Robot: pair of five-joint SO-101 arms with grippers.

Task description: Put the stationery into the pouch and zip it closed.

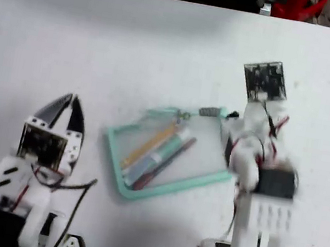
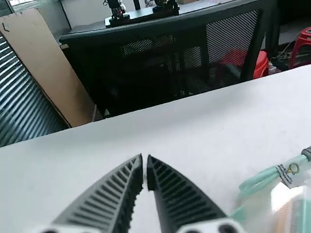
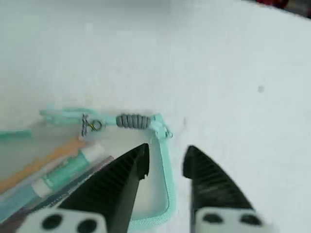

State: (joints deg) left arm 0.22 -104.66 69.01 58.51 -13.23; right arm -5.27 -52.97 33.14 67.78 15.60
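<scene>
High view, pouch: a clear plastic pouch with a mint-green rim (image 1: 113,158) lies flat mid-way across the white table (image 1: 164,53). The stationery (image 1: 159,153) is inside: an orange pencil, a pale tube and a dark pen.
High view, left gripper: the left gripper (image 1: 72,103) sits well apart from the pouch, off its left end. Its black fingers are drawn almost together on nothing.
High view, right arm: the white right arm (image 1: 263,178) stands over the pouch's right end. It is blurred, and its fingers are hard to make out.
Left wrist view: the fingertips all but meet, with a thin slit between them. A pouch corner and its mint cord loop (image 2: 257,182) are cut off at the frame edge.
Right wrist view, right gripper: the right gripper (image 3: 166,150) is parted and holds nothing. It straddles the pouch's rim; contact cannot be told.
Right wrist view, zip: the grey ribbed zipper pull (image 3: 131,120) lies at the corner just beyond the fingertips. Whether the zip is closed cannot be told.
</scene>
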